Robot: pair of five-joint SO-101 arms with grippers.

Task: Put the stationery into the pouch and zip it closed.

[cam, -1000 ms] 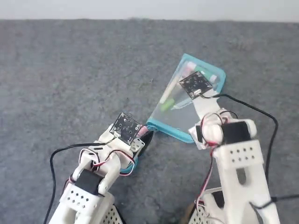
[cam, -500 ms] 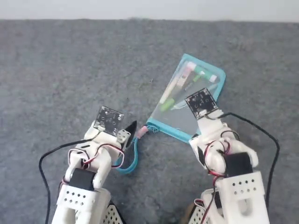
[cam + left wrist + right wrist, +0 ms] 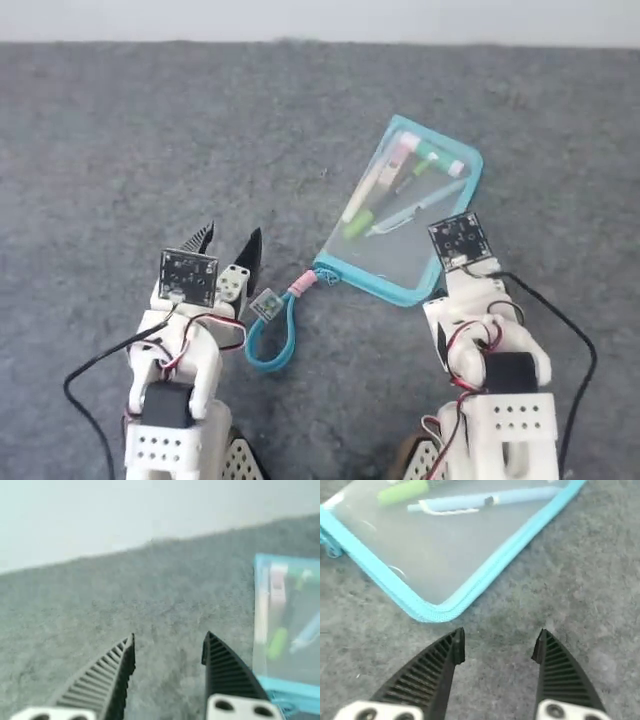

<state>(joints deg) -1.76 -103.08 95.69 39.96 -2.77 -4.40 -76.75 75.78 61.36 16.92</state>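
A flat pouch (image 3: 405, 225) of clear plastic, edged all round in turquoise, is seen lying on the grey, felt-like table (image 3: 150, 130), toward 2 o'clock from the middle of the high view. Through its clear face the stationery (image 3: 380, 190) can be made out: a light green marker (image 3: 360, 223), a pink-and-white pen (image 3: 398, 152) and a pale blue pen (image 3: 480, 500) laid beside the others. At the pouch's corner toward 8 o'clock a pink zip pull (image 3: 305, 284) is fixed. From it a turquoise wrist loop (image 3: 272, 340) is spread on the table toward 7 o'clock. The left hand (image 3: 231, 236) is held at 8 o'clock from the middle, its jaws spread wide with nothing between them. It is just beside the loop and apart from the pouch. The right hand (image 3: 501, 631) is placed near the pouch's rounded corner at 5 o'clock, likewise spread wide, gripping nothing and clear of the turquoise edging.
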